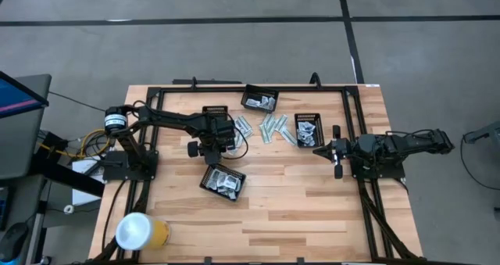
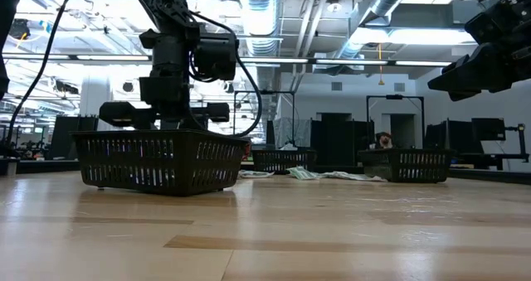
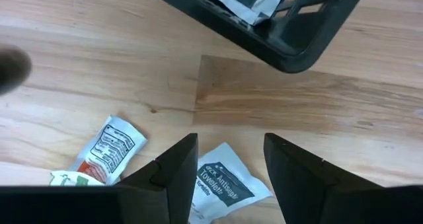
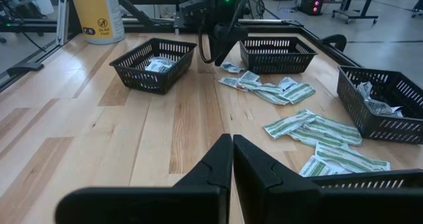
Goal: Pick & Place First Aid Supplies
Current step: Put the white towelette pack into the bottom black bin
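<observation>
High view: wooden table (image 1: 297,210) with four black mesh trays. The left gripper (image 1: 212,148) hangs over the table between the back-left tray (image 1: 216,111) and the front tray (image 1: 223,180), fingers (image 3: 173,174) spread apart, holding nothing. Left wrist view looks down between those fingers at a white sachet with dark blue print (image 3: 221,184) lying flat on the wood right under the gap, not touched; beside it a white sachet with red mark (image 3: 106,148), and a corner of a tray with packets inside at the far edge (image 3: 291,49). The front tray holds a few white sachets (image 1: 226,183). Loose pale green-white strips (image 1: 272,128) lie scattered on the table between the back trays, well seen in the right wrist view (image 4: 317,128). More packets sit in the back-middle tray (image 1: 260,99) and the right tray (image 1: 308,130). The right gripper (image 1: 326,151) waits raised near the right tray, fingers pressed together, empty. A yellow cylindrical container with white lid (image 1: 141,232) stands at the table's front-left corner.
</observation>
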Controlling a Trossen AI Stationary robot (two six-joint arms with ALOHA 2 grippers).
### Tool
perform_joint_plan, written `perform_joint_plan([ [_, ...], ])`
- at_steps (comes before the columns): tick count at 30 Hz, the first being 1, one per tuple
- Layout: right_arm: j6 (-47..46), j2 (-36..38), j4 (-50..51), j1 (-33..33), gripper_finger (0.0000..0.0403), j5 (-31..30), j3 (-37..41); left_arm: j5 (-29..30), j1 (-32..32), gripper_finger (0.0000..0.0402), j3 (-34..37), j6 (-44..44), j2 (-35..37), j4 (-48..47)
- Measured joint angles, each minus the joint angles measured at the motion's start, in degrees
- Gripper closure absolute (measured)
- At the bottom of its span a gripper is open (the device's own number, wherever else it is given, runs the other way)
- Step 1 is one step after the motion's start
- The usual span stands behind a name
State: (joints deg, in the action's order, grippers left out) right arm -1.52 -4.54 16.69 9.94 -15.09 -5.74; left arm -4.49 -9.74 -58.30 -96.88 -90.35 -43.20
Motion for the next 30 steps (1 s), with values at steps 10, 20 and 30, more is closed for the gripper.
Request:
perform_joint_plan([
  [10, -0.02, 0.01, 0.0, 0.01, 0.0395, 0.02, 0.02, 0.63, -0.15, 0.0169, -0.02, 0.11, 0.0, 0.14],
  [20, -0.01, 0.0, 0.0, -0.01, 0.0395, 0.02, 0.01, 0.66, -0.17, 0.0172, 1.03, -0.19, -0.02, 2.04],
  [30, -0.01, 0.01, -0.01, 0.01, 0.0395, -0.01, 0.02, 2.38, -0.09, 0.0187, 1.86, -3.16, -0.09, 2.71],
])
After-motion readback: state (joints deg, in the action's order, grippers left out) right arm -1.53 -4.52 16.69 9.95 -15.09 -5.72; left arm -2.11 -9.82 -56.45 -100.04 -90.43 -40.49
